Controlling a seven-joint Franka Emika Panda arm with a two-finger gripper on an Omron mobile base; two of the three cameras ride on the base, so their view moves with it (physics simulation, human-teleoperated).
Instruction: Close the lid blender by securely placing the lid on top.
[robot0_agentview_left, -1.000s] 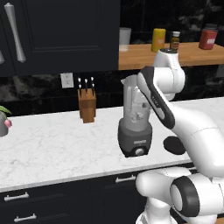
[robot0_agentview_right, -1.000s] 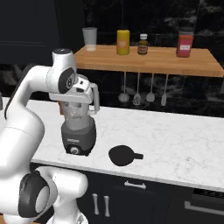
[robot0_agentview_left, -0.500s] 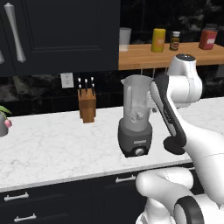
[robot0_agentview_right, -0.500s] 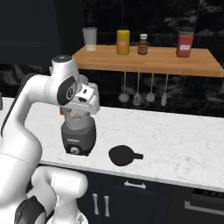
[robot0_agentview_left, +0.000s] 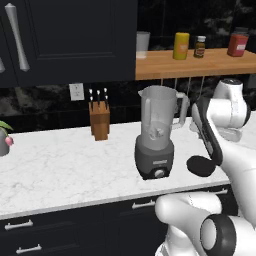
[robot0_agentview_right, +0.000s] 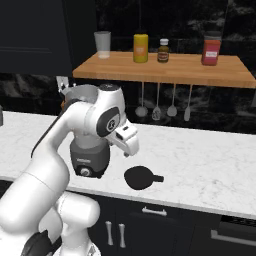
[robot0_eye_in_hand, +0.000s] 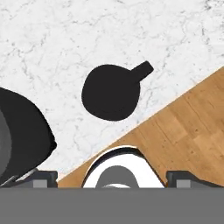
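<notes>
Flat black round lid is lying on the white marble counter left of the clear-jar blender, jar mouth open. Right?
Not quite. The flat black round lid lies on the white marble counter to the right of the clear-jar blender, not the left; the left base view shows it. The jar mouth is open, as you said.

Arm (robot0_agentview_right: 55, 165) is showing glossy white rounded link shells, fat and tubular. Joints are showing as dark grey/black rings with round black caps: one on the upper link (robot0_agentview_right: 111, 122), one low at the base (robot0_agentview_left: 220, 239). A long black inset strip (robot0_agentview_left: 207, 131) is running down the side of one white link. White boxy hand block (robot0_agentview_right: 128, 140) is sitting at the wrist end. Gripper (robot0_eye_in_hand: 111, 179) is showing two small dark grey finger tips (robot0_eye_in_hand: 43, 178), blocky, square-edged. A round white logo is showing on the black cap near the wrist; no cables or screws are resolving.
</notes>
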